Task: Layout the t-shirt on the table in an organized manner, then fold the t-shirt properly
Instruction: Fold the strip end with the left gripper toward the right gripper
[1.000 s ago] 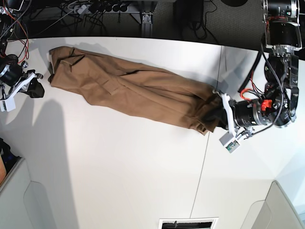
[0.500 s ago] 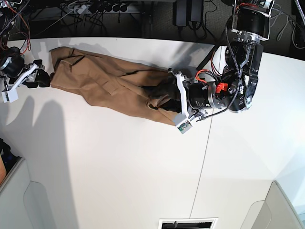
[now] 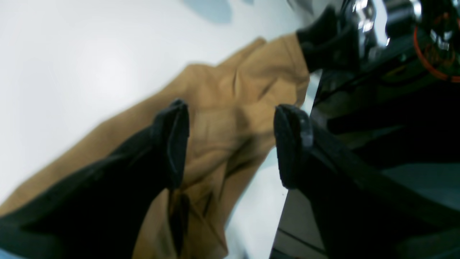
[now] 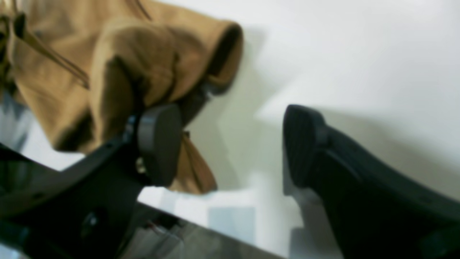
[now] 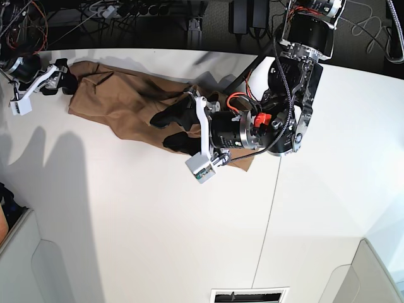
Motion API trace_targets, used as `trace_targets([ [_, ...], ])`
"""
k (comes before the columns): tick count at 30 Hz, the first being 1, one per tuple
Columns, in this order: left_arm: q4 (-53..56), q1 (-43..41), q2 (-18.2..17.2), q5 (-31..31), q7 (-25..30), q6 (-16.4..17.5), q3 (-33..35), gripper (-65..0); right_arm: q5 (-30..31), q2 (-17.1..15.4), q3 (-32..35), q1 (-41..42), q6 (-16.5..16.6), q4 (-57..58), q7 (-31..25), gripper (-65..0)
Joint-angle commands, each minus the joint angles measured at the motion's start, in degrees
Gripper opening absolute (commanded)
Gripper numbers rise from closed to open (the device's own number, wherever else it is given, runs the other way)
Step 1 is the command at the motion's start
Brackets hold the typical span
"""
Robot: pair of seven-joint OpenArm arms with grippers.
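The tan t-shirt point(image 5: 120, 104) lies bunched in a long strip across the back left of the white table point(image 5: 126, 221), its right end doubled back under my left arm. My left gripper point(image 5: 172, 129) is open over the strip's middle. In the left wrist view its fingers point(image 3: 172, 144) stand wide apart with creased t-shirt fabric point(image 3: 222, 108) below them. My right gripper point(image 5: 61, 77) is open at the shirt's far left end. In the right wrist view the gripper point(image 4: 230, 144) holds nothing, and the t-shirt's rolled end point(image 4: 143, 64) sits beside one finger point(image 4: 158, 144).
A thin dark seam point(image 5: 271, 208) runs across the table's right part. Cables and a power strip point(image 5: 126, 9) lie behind the back edge. Grey bins stand at the front left corner point(image 5: 25, 265) and front right corner point(image 5: 372, 271). A vent point(image 5: 249, 295) sits at the front edge.
My left arm swept left across the table, carrying the shirt's right end back over itself, then opened. The right gripper moved toward the back edge and also opened.
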State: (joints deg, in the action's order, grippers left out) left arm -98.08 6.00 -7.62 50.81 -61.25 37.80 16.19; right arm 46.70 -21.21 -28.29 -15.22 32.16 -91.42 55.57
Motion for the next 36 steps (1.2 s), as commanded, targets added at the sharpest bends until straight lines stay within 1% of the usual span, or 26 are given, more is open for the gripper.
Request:
trace_targets([
  [1, -0.9, 0.8, -0.2, 0.9, 0.5, 0.4, -0.6, -25.5, 0.0, 0.6, -0.2, 0.1, 0.2, -0.8, 0.6, -20.4],
  [3, -0.9, 0.8, -1.2, 0.9, -0.6, 1.5, -2.2, -25.5, 0.2, 3.0, -0.2, 0.2, 0.2, -0.8, 0.7, -20.4],
  [5, -0.9, 0.9, -3.4, 1.9, -0.4, 2.2, -4.7, -25.5, 0.7, 5.1, -0.1, 0.3, 0.3, -0.8, 0.7, -20.4],
  [8, -0.9, 0.7, -6.3, 4.8, -0.4, 2.2, -10.1, -25.5, 1.4, 7.0, -0.1, 0.4, 0.9, -0.8, 0.3, -20.4],
  [11, -0.9, -0.1, -8.7, 4.9, -0.4, 2.2, -15.3, -25.5, 1.7, 8.0, -0.1, 0.4, 0.8, -0.8, 0.2, -20.5],
  [15, -0.8, -2.0, -10.4, 4.6, -0.5, 2.2, -20.3, -25.5, 1.7, 8.0, -0.1, 0.5, 0.9, -0.8, -0.3, -20.5],
  [20, 1.0, -5.7, -12.6, 4.4, 0.9, 2.2, -20.9, -25.5, 1.7, 8.1, -0.1, 0.7, 0.9, -0.8, -0.3, -20.5],
  [24, 4.9, -7.6, -12.5, 1.8, 5.0, 2.2, -20.5, -25.5, 2.0, 8.3, -0.1, 0.7, 0.9, -0.8, -1.1, -20.5],
  [26, 7.7, -7.6, -12.3, 0.3, 7.1, 2.2, -20.0, -25.5, 2.0, 8.9, -0.1, 0.7, 0.9, -0.8, -1.8, -20.7],
  [28, 10.2, -7.6, -12.2, 0.4, 8.2, 2.2, -19.8, -25.5, 2.4, 9.9, 0.0, 0.7, 0.9, -0.8, -2.3, -20.8],
  [29, 10.9, -7.6, -12.0, 0.4, 8.3, 2.2, -19.8, -25.5, 2.4, 10.3, 0.1, 0.8, 0.9, -0.8, -2.7, -22.8],
  [30, 11.5, -7.6, -11.6, 0.3, 8.3, 2.2, -19.8, -25.5, 2.4, 10.6, 0.3, 0.8, 0.9, -0.8, -3.3, -28.1],
  [34, 12.0, -7.7, -8.6, -0.8, 8.2, 2.2, -19.8, -25.5, 2.4, 10.9, 1.7, 0.8, 0.9, -0.8, -7.1, -61.4],
  [35, 12.0, -7.8, -7.8, -1.2, 8.2, 2.2, -19.8, -25.5, 2.3, 10.9, 1.8, 0.8, 0.9, -0.8, -7.6, -65.0],
  [36, 12.0, -7.9, -7.0, -1.8, 8.2, 2.2, -19.8, -25.5, 1.8, 10.9, 1.8, 0.9, 0.9, -0.8, -7.6, -65.0],
])
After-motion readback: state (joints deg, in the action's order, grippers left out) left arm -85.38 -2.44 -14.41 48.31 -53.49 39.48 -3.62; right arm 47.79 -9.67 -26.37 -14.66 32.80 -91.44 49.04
